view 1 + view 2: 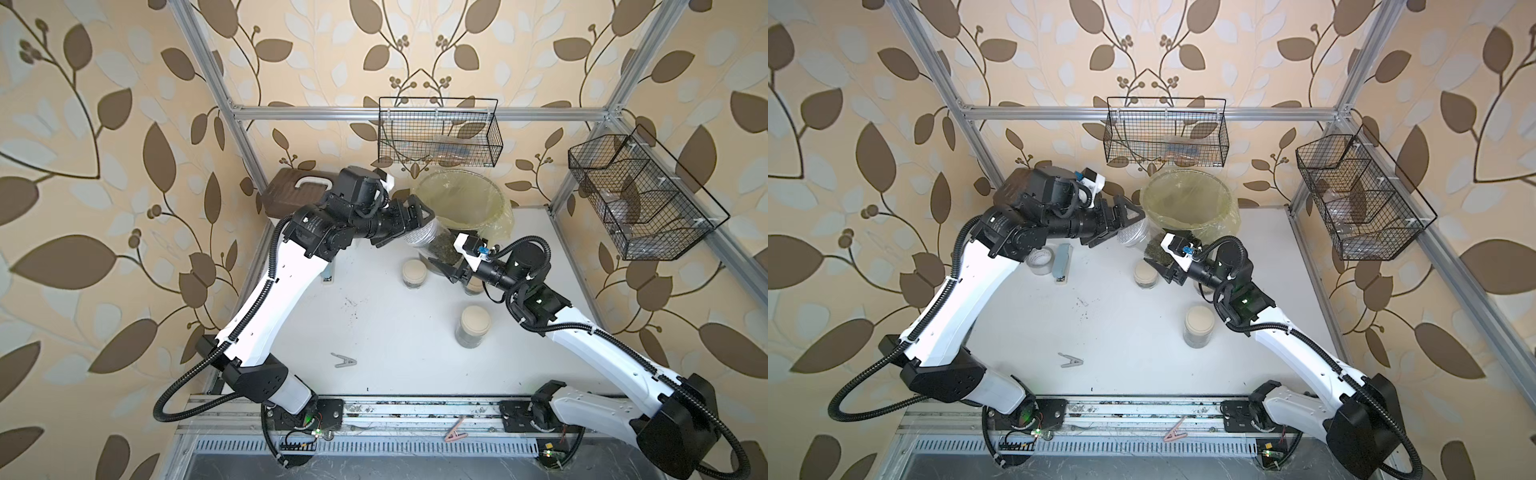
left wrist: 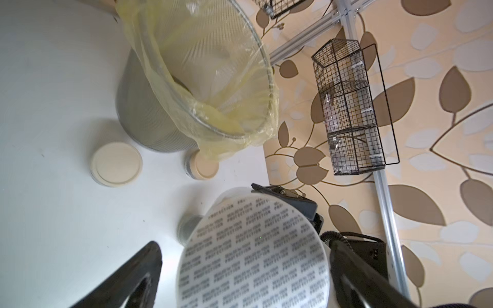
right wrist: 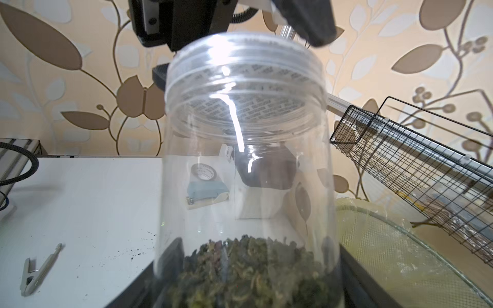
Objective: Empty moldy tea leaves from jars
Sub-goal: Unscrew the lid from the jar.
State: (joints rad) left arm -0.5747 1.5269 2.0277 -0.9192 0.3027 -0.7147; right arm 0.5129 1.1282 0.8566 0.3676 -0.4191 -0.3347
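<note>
Reading "PROTECTION" repeating in rows across the silver-white seal (image 2: 253, 256) on the jar (image 3: 245, 173); failing to resolve the other print. Seeing dull grey-green crumbly tea leaves (image 3: 226, 272) heaped at the base behind clear walls. Holding that jar tilted just beside the rim of the yellow-lined bin (image 1: 461, 173), sealed end toward the left gripper (image 1: 416, 228). Clamping its base with the right gripper (image 3: 258, 261), jaws closed on it; straddling the sealed end with the left, jaws wide, gap showing. Counting four jars: that one plus beige-lidded front jar (image 1: 473, 326), middle jar (image 1: 414, 272) and bin-side jar (image 2: 204, 166) on the table (image 1: 374, 332). Counting also one tape roll (image 1: 1040, 259), one blue stapler (image 1: 1062, 264), two clips, grey clip (image 1: 345, 360) and pink clip (image 1: 455, 434), and two wire baskets, back basket (image 1: 440, 133) and side basket (image 1: 640, 199).
</note>
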